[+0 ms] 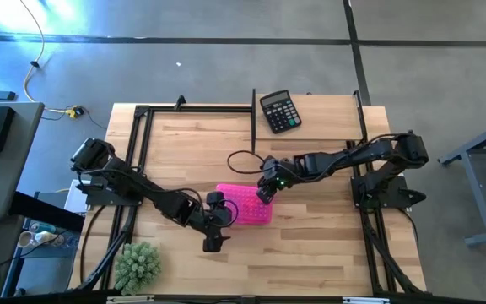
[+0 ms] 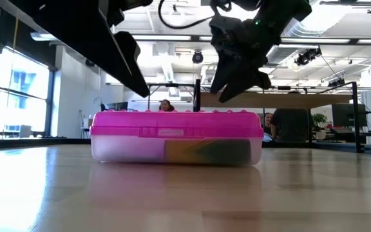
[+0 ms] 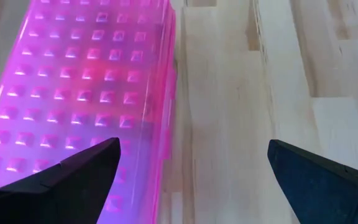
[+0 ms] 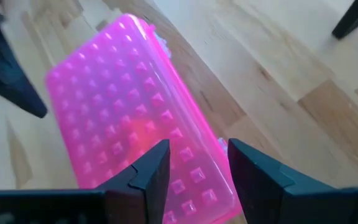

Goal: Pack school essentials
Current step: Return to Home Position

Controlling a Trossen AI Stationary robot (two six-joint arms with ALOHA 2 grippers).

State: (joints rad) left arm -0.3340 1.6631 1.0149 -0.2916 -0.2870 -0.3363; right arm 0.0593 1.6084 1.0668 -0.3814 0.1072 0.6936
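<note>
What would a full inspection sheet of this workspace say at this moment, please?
Surface: wooden table, no spills seen.
Job's things: yellow-green contents show through the clear base of the pink-lidded case, which is closed at mid-table; no loose stationery seen.
Clutter: black calculator at the far edge; green spiky plant at a near corner.
Grippers: left gripper open, over one end of the case; right gripper open, over the other end; neither touching it.
Cables: black cable looped in the air from the right arm; pale cable on the floor.
Surroundings: people beyond the table.
</note>
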